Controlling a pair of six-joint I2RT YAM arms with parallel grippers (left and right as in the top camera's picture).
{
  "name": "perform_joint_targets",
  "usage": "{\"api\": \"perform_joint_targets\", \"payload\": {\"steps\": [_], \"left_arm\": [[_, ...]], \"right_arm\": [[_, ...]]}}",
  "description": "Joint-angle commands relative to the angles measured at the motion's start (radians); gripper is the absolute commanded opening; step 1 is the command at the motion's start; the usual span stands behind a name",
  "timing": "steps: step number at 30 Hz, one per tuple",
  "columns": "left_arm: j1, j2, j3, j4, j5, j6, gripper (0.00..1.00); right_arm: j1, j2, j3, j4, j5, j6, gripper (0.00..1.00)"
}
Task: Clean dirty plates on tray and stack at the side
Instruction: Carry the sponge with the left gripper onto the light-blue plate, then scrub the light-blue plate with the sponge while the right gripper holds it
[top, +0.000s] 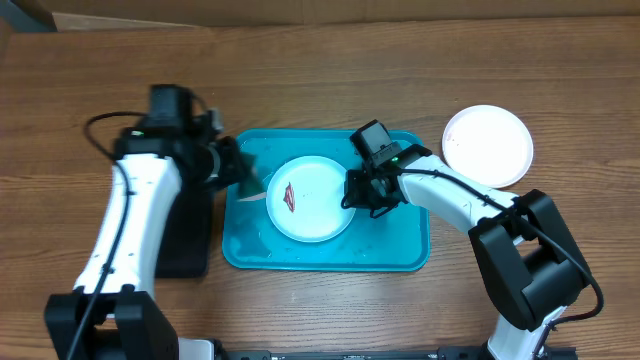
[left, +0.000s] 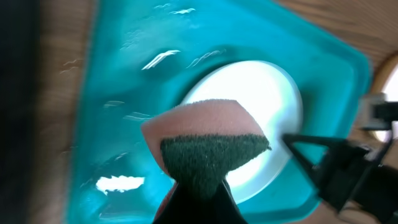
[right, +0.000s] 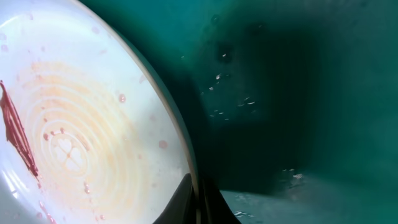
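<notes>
A pale plate (top: 312, 198) with a reddish-brown smear (top: 289, 198) lies in the turquoise tray (top: 400, 250). My right gripper (top: 357, 190) is shut on the plate's right rim; the right wrist view shows the fingers (right: 200, 202) pinching the rim of the plate (right: 74, 118). My left gripper (top: 238, 170) is shut on a pink sponge with a dark scouring side (left: 208, 140) and holds it over the tray's left part, beside the plate (left: 261, 93). A white plate (top: 487, 145) lies on the table, right of the tray. No third plate shows.
A black tray (top: 185, 235) lies left of the turquoise tray, partly under my left arm. Water droplets shine on the turquoise tray's floor (left: 118, 183). A cardboard edge (top: 130, 22) runs along the back of the wooden table.
</notes>
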Motion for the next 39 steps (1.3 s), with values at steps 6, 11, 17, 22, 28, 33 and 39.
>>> {"api": "perform_joint_targets", "payload": {"steps": [6, 11, 17, 22, 28, 33, 39], "left_arm": [[-0.217, 0.024, -0.164, 0.327, 0.052, -0.229, 0.05], [-0.305, 0.101, -0.192, 0.456, 0.008, -0.287, 0.04], [-0.332, 0.24, -0.192, 0.558, -0.019, -0.354, 0.04], [-0.323, 0.321, -0.192, 0.565, -0.111, -0.348, 0.04], [-0.301, 0.327, -0.191, 0.483, -0.311, -0.228, 0.04], [-0.284, 0.326, -0.16, 0.363, -0.534, -0.184, 0.04], [-0.283, 0.326, -0.047, 0.217, -0.674, -0.158, 0.04]], "right_arm": [[0.018, 0.024, -0.006, 0.021, 0.056, 0.173, 0.04], [0.018, 0.024, -0.006, 0.017, 0.087, 0.172, 0.04], [0.018, 0.024, -0.006, -0.002, 0.105, 0.172, 0.04], [0.018, 0.024, -0.006, -0.016, 0.129, 0.172, 0.04], [0.018, 0.024, -0.006, -0.025, 0.138, 0.169, 0.04], [0.018, 0.024, -0.006, -0.026, 0.144, 0.169, 0.04], [0.018, 0.024, -0.006, -0.026, 0.144, 0.169, 0.04]]}}
